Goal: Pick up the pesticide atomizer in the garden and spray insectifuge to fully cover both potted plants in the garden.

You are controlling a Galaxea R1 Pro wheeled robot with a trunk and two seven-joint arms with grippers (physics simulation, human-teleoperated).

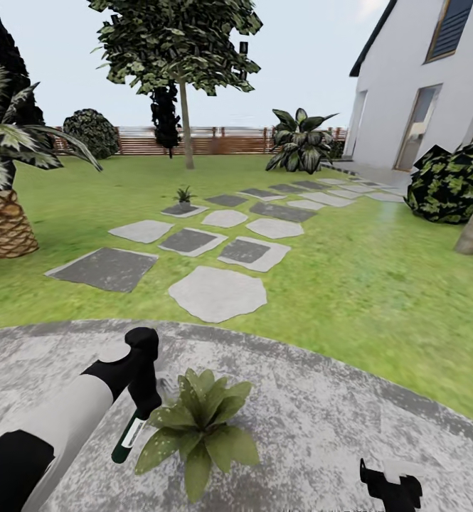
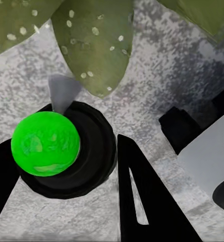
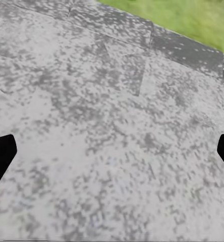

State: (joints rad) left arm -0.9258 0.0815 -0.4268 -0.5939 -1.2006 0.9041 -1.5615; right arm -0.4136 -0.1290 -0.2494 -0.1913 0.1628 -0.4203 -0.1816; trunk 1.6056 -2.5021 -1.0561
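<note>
Green grass (image 1: pixel 378 284) spreads out ahead of me, with flat grey stepping stones (image 1: pixel 218 293) running away toward a brown wooden fence (image 1: pixel 215 141) at the back. On the far left I see a big palm (image 1: pixel 5 213) with a scaly brown trunk. Near the middle stands a thin tree (image 1: pixel 185 85), and a tiny spiky plant (image 1: pixel 184 194) sits on one far stone. On the right is a white house (image 1: pixel 421 78) with a dark bush (image 1: pixel 453 181) in front of it. Close to me is the round grey patio (image 1: pixel 321 419). My left arm (image 1: pixel 65 419) reaches in over it from the left. My left gripper (image 1: pixel 142 409) points down and pinches the sprayer (image 1: pixel 128 437), which hangs just beside the potted plant (image 1: pixel 197 427), on its left. I can see a white part and a dark part on the sprayer. In the left wrist view, a bright green ball (image 2: pixel 45 143) sits on a round black part (image 2: pixel 94 151) between the black fingers (image 2: pixel 142 201), and spotted green leaves (image 2: pixel 94 45) lie just past it. The pot under the plant is hidden by its leaves. My right gripper (image 1: pixel 392 489) is low on the right over bare patio, well apart from the plant. In the right wrist view its fingertips (image 3: pixel 1 154) sit wide apart at the two edges, with nothing between them but grey stone (image 3: pixel 112 141).
</note>
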